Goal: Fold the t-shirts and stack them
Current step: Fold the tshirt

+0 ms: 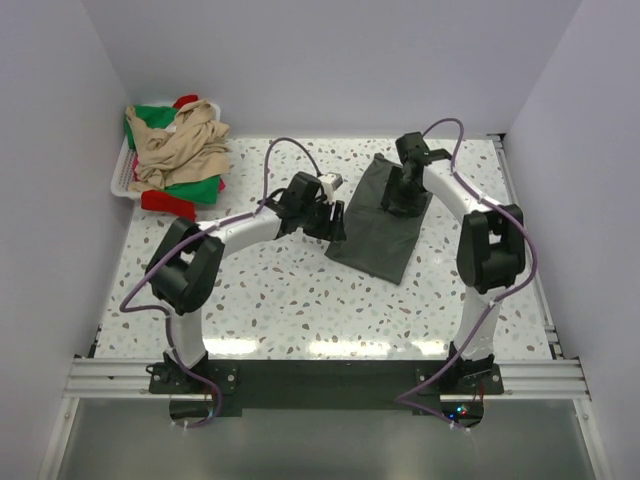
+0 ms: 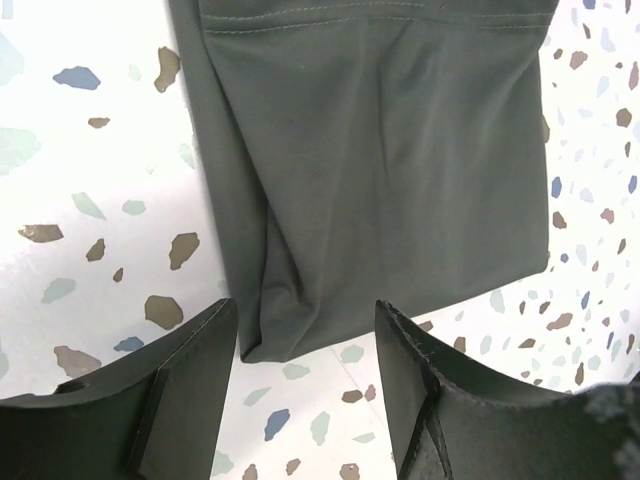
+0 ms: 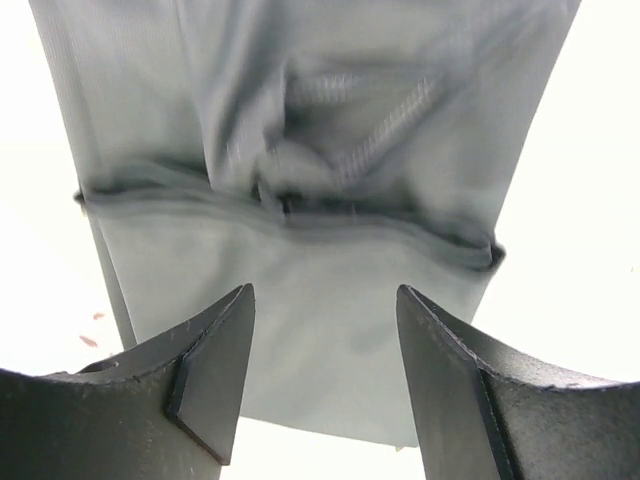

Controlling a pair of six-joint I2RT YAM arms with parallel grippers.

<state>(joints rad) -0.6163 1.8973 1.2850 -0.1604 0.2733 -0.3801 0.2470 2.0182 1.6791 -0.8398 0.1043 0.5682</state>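
A dark grey t-shirt [image 1: 382,222] lies folded into a narrow strip on the table, right of centre. My left gripper [image 1: 334,224] is open and empty at its left edge; in the left wrist view the shirt's corner [image 2: 380,180] lies just past the fingertips [image 2: 210,340]. My right gripper [image 1: 404,203] is open and empty above the shirt's far right part; in the right wrist view the cloth [image 3: 300,290] shows a crosswise fold. Beige [image 1: 180,148], green [image 1: 197,190] and red [image 1: 167,203] shirts are piled at the back left.
A white plastic basket [image 1: 122,172] holds the shirt pile at the back left, against the left wall. Walls close in the table on the left, back and right. Purple cables loop over both arms.
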